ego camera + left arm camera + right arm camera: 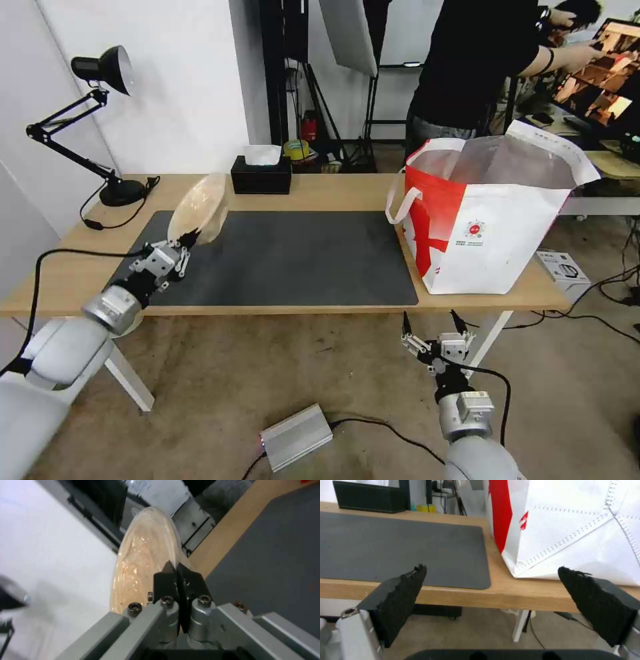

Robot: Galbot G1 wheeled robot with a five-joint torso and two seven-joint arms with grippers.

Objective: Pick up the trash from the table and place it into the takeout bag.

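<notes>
**Pulp bowl in my grip, bag waiting**

My left hand point(189, 238) is clamped on the rim of the beige pulp bowl point(199, 208), tilted on edge above the left end of the worktop point(333, 190). My right hand point(433, 328) hangs spread apart below the front edge. No other trash lies on the mat point(287, 257), so I judge this bowl the last piece to reach the takeout bag point(493, 220), well apart on the right.

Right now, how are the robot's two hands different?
The left tool is shut on the rim of the beige pulp bowl, lifted and tilted on edge above the dark grey mat. The right tool is open and holds nothing, below the light-wood table edge near the white-and-red takeout bag. Both have black fingers.
</notes>
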